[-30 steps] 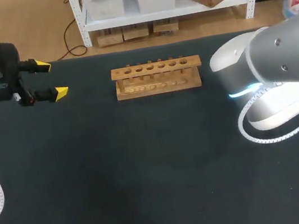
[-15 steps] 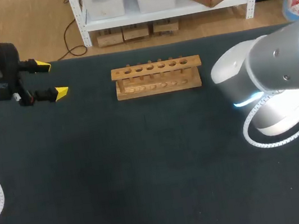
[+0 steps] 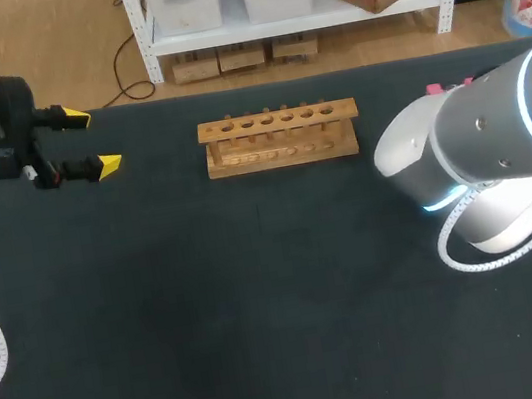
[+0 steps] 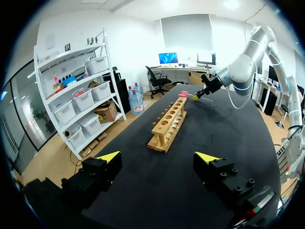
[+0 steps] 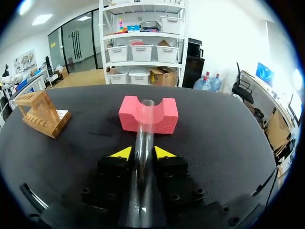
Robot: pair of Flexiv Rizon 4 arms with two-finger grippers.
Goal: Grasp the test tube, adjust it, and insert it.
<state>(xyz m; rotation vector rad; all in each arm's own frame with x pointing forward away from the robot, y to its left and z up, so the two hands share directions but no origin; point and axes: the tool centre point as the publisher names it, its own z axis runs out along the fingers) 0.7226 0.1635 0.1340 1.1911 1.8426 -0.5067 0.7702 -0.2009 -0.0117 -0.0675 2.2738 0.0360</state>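
Right arm (image 3: 499, 137) has swung back toward 5 o'clock, and the pink cradle (image 3: 446, 87) now peeks out at the rack's (image 3: 278, 137) 3 o'clock. Right tool (image 5: 143, 153) is clamped narrow on the test tube (image 5: 144, 126), far end at the cradle's notch. Grasp looks made; adjusting comes next. Left tool (image 3: 93, 141) hangs wide at the rack's 9 o'clock, empty.

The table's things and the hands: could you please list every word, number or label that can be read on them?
On the rack: pale marks along the lower bar, too blurred to read.
On the left hand: a small bluish mark, too small to read.
On the tube: none.
On the pink block: none.
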